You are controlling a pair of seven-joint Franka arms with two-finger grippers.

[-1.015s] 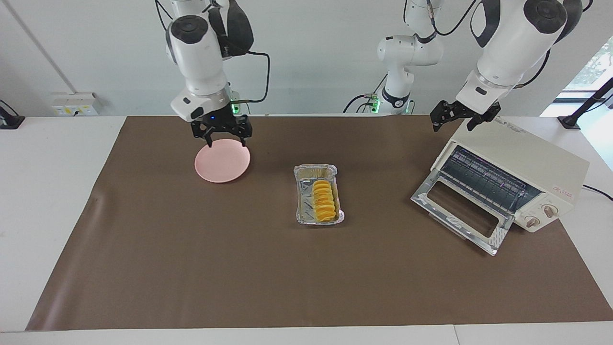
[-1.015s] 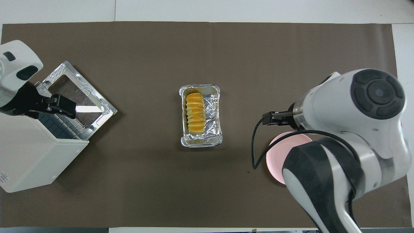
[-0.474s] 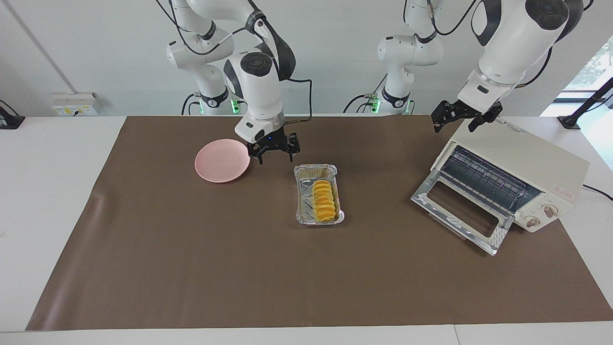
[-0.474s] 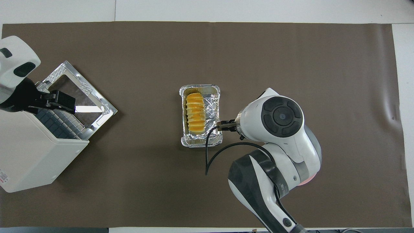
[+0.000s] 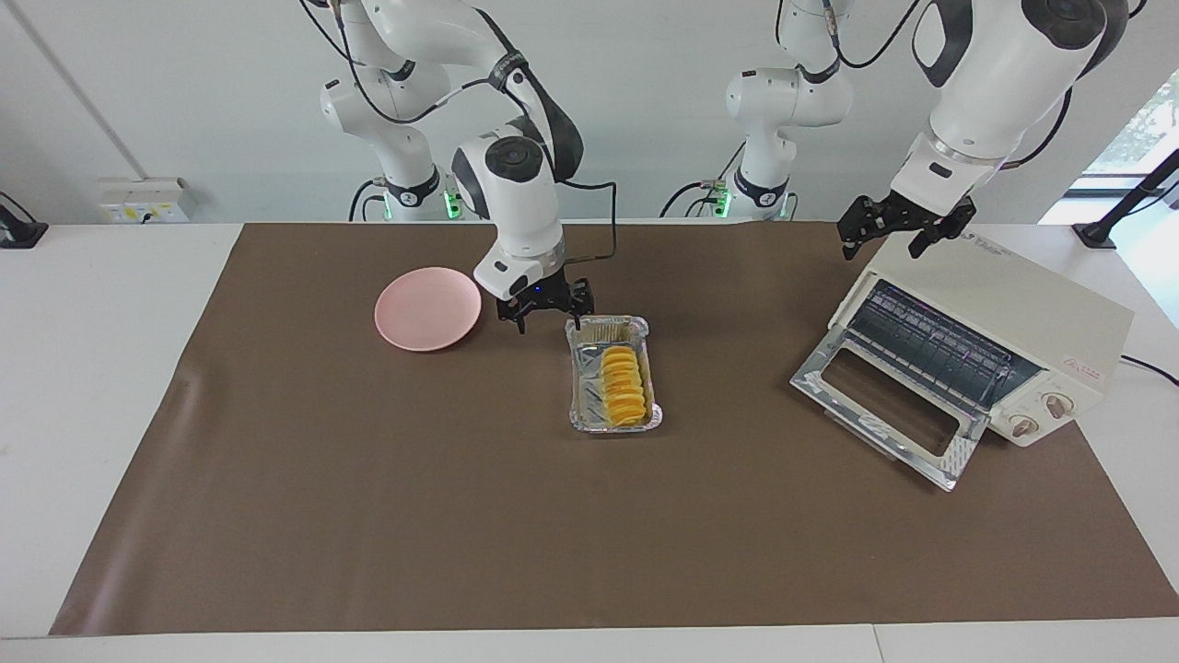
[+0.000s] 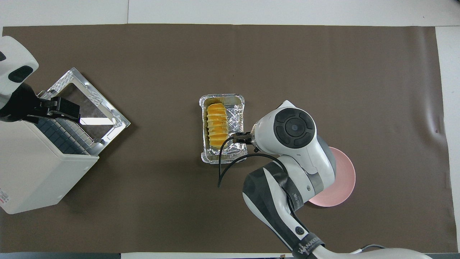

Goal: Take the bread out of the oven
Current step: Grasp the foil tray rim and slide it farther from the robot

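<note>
We see the bread (image 5: 623, 386) in the foil tray (image 5: 584, 403), right gripper (image 5: 545, 315) spread beside it, left gripper (image 5: 904, 228) (also spread) over the oven (image 5: 1032, 318).

Small red marking on the oven (image 5: 1004, 318) by its knobs, perhaps a logo, too small to read

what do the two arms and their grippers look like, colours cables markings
Both arms are glossy white with rounded shells, dark grey round joint caps and black bands at the joints. The right gripper and left gripper are black, with short two-finger claws. A thin black cable loops along the right arm's wrist, and pale lettering runs along its dark forearm band. Green lights glow at the bases.
</note>
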